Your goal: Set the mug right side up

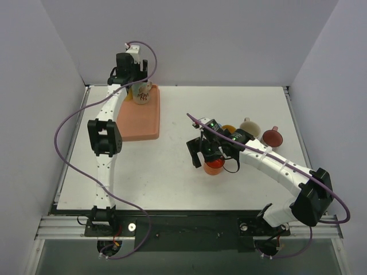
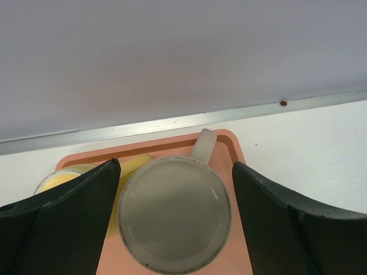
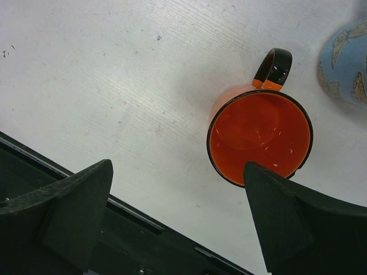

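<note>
Upper left of the top view, the left pincer [image 1: 139, 86] hangs over a cream mug [image 1: 141, 95] that's turned with its base toward the jaws at the far end of a pink tray [image 1: 143, 123]. The wrist view shows its jaws spread wide on either side of the mug, not squeezing it, with something yellow [image 2: 57, 179] just beside, half hidden. Middle right, the right pincer [image 1: 205, 153] is spread too, over an orange mug [image 3: 260, 137] sitting mouth up on the white table [image 3: 114, 69], black handle pointing to the top of the wrist frame. Blue butterfly mug [image 3: 350, 63] sits at the upper right edge there.
</note>
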You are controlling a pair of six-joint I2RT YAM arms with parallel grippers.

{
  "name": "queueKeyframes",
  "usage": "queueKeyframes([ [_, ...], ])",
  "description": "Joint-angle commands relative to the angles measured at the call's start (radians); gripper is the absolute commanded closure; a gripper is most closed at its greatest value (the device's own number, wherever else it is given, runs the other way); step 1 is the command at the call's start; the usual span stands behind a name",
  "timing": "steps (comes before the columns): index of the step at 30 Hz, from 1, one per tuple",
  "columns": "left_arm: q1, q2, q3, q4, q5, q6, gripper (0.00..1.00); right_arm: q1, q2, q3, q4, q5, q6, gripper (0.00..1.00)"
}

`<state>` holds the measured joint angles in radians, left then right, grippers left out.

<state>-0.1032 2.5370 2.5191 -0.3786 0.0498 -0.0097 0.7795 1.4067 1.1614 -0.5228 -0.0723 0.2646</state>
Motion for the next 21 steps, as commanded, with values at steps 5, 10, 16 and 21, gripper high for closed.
queueKeyframes([
  [5,0.008,0.009,-0.002,-0.04,0.044,-0.05,0.1,0.007,0.003,0.017,-0.006,-0.001,0.002,0.09],
  [10,0.0,0.014,-0.019,-0.045,0.053,-0.013,0.1,0.006,0.011,0.023,-0.005,-0.009,0.002,0.09],
  [16,-0.01,0.031,-0.013,-0.048,0.039,0.047,0.1,0.009,0.006,0.017,-0.005,-0.006,0.005,0.09],
  [21,-0.003,0.026,-0.016,-0.075,0.071,0.057,0.62,0.009,-0.005,0.009,-0.006,0.002,0.007,0.09],
])
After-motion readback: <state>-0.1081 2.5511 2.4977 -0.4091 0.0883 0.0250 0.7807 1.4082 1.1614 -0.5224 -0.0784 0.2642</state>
